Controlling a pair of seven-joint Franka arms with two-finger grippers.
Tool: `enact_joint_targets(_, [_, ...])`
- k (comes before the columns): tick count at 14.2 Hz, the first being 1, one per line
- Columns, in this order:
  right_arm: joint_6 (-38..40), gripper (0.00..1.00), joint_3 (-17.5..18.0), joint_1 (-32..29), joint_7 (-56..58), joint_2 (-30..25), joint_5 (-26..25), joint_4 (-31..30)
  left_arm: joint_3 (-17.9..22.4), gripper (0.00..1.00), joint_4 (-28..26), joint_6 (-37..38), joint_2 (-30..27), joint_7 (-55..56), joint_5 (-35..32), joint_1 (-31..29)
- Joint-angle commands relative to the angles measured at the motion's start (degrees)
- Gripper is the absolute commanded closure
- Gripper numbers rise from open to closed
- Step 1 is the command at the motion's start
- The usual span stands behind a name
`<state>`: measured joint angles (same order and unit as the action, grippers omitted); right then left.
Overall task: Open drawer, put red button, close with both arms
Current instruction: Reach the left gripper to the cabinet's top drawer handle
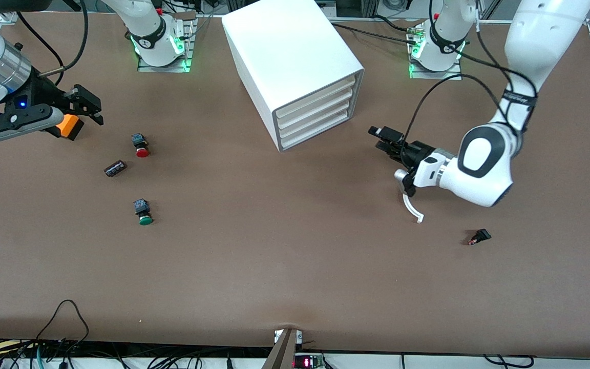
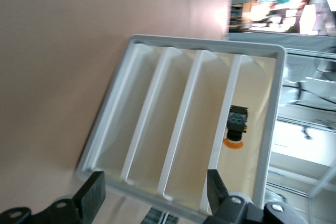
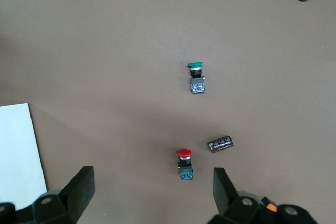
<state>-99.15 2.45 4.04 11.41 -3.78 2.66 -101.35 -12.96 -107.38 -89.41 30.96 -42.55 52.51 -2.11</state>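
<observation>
Right hand (image 1: 90, 106) hangs over the surface at the right arm's end, its two fingers spread wide, and the right wrist view shows the red button (image 3: 184, 163) between them but lower, not touched. Left hand (image 1: 379, 138) is also spread and is in the air in front of the cabinet (image 1: 295, 66), pointing at the drawer fronts; all four look closed, so the drawer (image 1: 315, 95) is not yet pulled.

The red button (image 1: 141, 146) lies on its side on the bare surface, apart from the cabinet toward the right arm's end. A dark cylinder (image 1: 115, 167) lies near it, and the green button (image 1: 144, 212) is nearer to the front camera.

It is probably light, hard and rigid, so it will not deform. The round cap looks smooth and could slip or roll; the blocky dark body with flat sides is the better place to pinch. The drawer seems light plastic; its sloped front lip is the likely hold.
</observation>
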Motion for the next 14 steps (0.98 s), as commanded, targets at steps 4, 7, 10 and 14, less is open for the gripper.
enact_joint_targets(4, [0.71, 0.0, 0.01, 0.09, 0.11, 0.18, -0.46, 0.71, -5.31, 0.31, -6.69, -4.27, 4.1, -13.5, 11.63, 1.84])
enact_joint_targets(7, [0.71, 0.0, 0.01, 0.09, 0.02, 0.27, -0.46, 0.71, -5.85, 0.34, -8.19, -4.9, 6.48, -17.65, 16.74, 4.3])
enact_joint_targets(10, [0.62, 0.0, 0.01, 0.09, 0.02, 0.7, -0.46, 0.71, -5.85, 0.39, -11.35, -7.26, 6.74, -21.5, 24.28, 8.42])
enact_joint_targets(14, [0.45, 0.0, 0.01, 0.0, 0.28, 2.2, -0.55, 0.71, -5.85, 0.61, -12.06, -8.05, 6.92, -21.87, 27.82, 10.46])
